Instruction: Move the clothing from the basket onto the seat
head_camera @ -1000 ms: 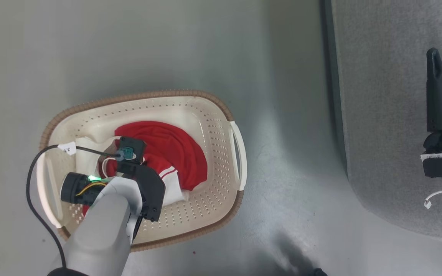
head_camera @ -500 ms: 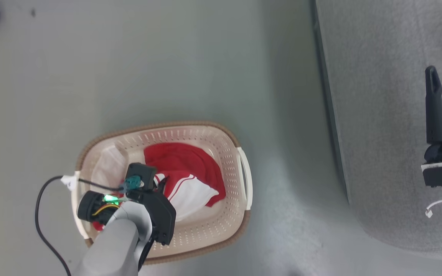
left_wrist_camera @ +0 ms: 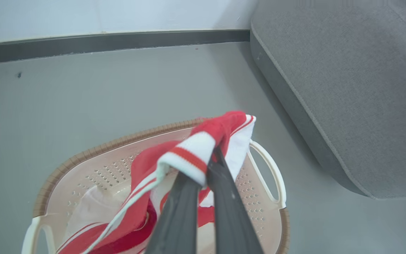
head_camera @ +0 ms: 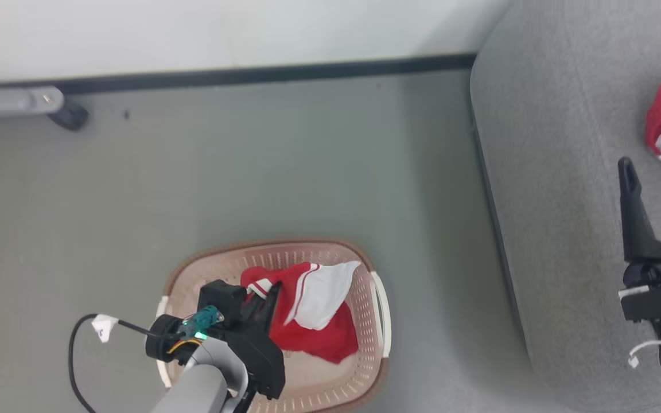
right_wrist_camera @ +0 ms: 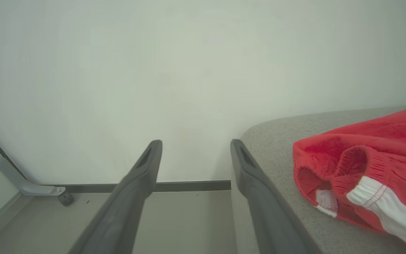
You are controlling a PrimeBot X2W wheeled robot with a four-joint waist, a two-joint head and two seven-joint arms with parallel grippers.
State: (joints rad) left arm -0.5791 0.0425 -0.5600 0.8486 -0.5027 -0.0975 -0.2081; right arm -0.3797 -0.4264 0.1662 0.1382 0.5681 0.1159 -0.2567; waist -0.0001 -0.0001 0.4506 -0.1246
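Left tool (head_camera: 267,301) clamped tight on red-and-white clothing (left_wrist_camera: 203,148), cloth trailing into basket (left_wrist_camera: 93,151) beneath it, seat (left_wrist_camera: 347,88) to its right, right tool (right_wrist_camera: 196,143) wide open, empty, second red garment (right_wrist_camera: 372,158) on seat just beside it

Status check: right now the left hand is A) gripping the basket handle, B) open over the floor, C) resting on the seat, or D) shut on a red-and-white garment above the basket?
D: the left wrist view shows the left hand pinching the red-and-white garment by its striped hem, the rest trailing into the basket.
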